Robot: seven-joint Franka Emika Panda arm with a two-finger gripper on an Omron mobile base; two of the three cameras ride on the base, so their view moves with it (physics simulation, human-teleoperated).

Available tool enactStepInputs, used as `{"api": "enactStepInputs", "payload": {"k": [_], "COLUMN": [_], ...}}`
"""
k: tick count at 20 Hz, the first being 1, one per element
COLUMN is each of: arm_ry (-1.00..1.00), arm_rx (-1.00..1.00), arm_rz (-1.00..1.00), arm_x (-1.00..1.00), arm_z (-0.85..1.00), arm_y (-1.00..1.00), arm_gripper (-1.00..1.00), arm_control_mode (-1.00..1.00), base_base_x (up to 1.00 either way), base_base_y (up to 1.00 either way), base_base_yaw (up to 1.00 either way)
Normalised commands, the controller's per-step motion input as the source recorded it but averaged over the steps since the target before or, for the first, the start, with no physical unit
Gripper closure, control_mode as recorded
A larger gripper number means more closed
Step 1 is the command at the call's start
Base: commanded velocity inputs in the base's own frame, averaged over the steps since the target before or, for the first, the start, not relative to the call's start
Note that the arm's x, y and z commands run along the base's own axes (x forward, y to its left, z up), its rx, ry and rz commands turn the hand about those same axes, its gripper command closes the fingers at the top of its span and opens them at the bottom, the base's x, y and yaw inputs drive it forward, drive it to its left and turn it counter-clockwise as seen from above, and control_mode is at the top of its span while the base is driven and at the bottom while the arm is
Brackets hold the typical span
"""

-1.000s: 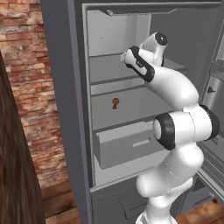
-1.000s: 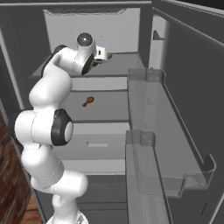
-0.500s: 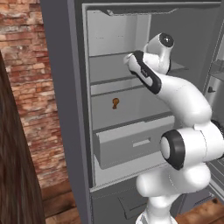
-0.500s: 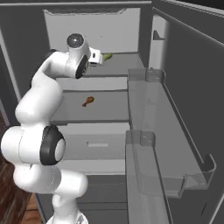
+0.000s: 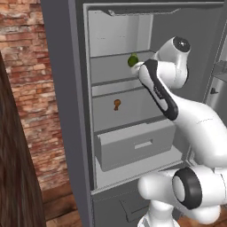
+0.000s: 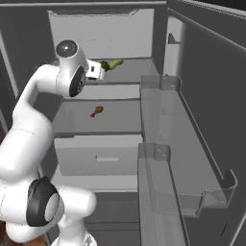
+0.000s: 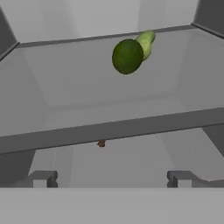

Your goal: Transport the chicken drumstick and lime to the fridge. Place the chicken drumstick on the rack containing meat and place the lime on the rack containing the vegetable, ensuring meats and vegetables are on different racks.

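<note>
The lime (image 7: 127,56), round and dark green, lies on the rack containing the vegetable (image 7: 65,83), touching a pale green vegetable (image 7: 146,40) behind it. It also shows on the upper shelf (image 5: 111,71) as the lime (image 5: 132,60). My gripper (image 7: 111,178) is open and empty, a little in front of that shelf's edge and apart from the lime. One shelf down, the small orange-brown meat (image 5: 116,104) sits on the rack containing meat (image 5: 137,106). The chicken drumstick is in view. The fridge (image 5: 62,88) stands open.
A white drawer (image 5: 133,144) sits below the two shelves. The open door with its clear racks (image 6: 163,125) stands close on the right of my arm. A brick wall (image 5: 26,88) is left of the fridge.
My arm has swung into a new pose with the elbow coming forward, and the hand has drawn back slightly from the upper shelf. The lime stays on that shelf; the jaws stay open.
</note>
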Motion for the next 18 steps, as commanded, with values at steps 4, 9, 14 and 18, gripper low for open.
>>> {"api": "enactStepInputs", "payload": {"k": [4,9,14,18], "arm_ry": [0.16,0.14,0.11,0.11], "arm_rx": [-0.02,-0.04,-0.04,-0.01], "arm_rz": [0.0,0.0,-0.02,-0.02], "arm_x": [-1.0,-1.0,-0.99,-0.94], "arm_z": [0.01,0.0,0.0,0.0], "arm_y": [0.0,0.0,0.0,0.0], "arm_gripper": [-1.0,-1.0,-1.0,-1.0], "arm_control_mode": [-1.0,-1.0,-1.0,-1.0], "base_base_x": [0.0,0.0,0.0,0.0], "base_base_y": [0.0,0.0,0.0,0.0], "base_base_yaw": [0.0,0.0,0.0,0.0]}}
